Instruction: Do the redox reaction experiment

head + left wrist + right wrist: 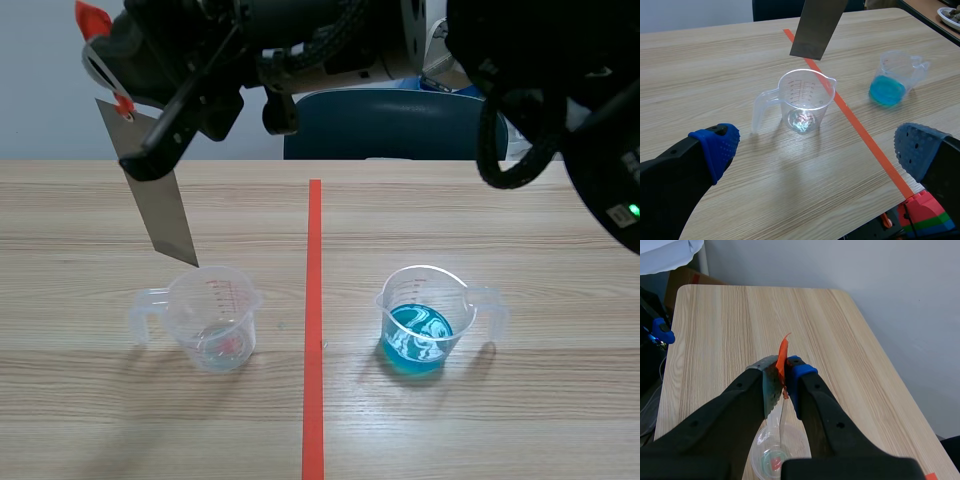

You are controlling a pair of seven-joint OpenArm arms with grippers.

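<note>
We take the clear measuring cup (212,320) as our reference. It stands upright on the wooden table (90,420), with red graduations on its wall and its handle turned away from the orange-red tape line (314,320). At its bottom we see a small glinting patch with a reddish tinge, but we cannot tell what it is.

Over this cup hangs a grey metal strip (160,210), tilted, its lower corner just above the cup's rim and not touching it. The right gripper (782,371) is well above the cup, its two fingers pressed onto an orange tag tied to the upper end of the strip. The tag (783,357) sticks up from the strip between them.

The left gripper (816,142) sits on the near side of the cup, low over the table. Its blue pads (720,142) are spread wide, with nothing between them.

Across the tape line from the clear cup stands a second cup (420,320). It is upright, holds blue liquid (415,338), and its handle points away from the clear cup.
</note>
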